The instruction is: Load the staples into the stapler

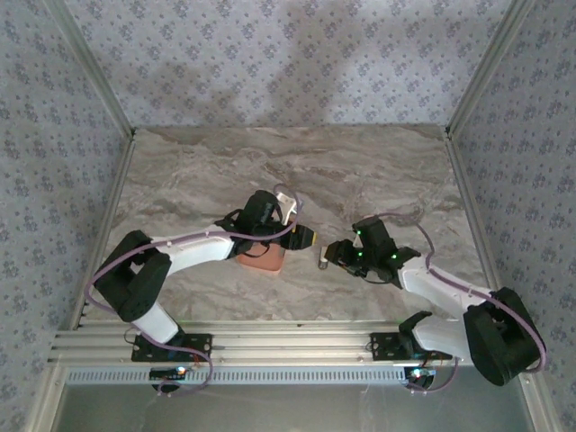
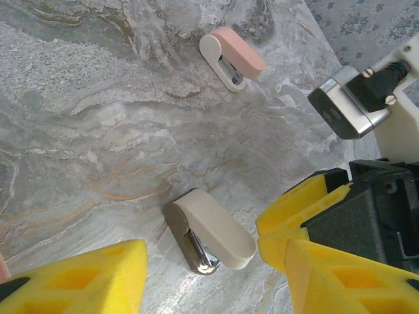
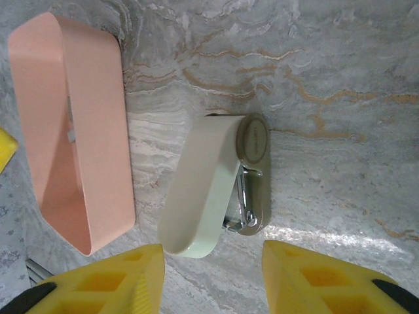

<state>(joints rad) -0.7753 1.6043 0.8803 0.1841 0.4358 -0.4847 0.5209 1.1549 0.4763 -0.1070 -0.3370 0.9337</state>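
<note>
Small cream plastic stapler lies hinged open on the marbled grey table, metal magazine exposed, just beside the salmon-orange rectangular tray. Right gripper: fingers apart at the stapler's near end, not clamped. Left gripper: fingers apart, empty, close by. Mini pink-and-white plastic stapler lies farther off.

In the top view the salmon tray, just left of the cream stapler, lies mostly under the wrist of the left arm, and only part of its near half shows. The stapler is too small there for any detail. From the right wrist, a pale speck inside the tray, left of the stapler, cannot be identified. The stapler's cover hides most of its metal channel. The fingers of the right gripper, beside the stapler's end, are cut by the lower edge.
</note>
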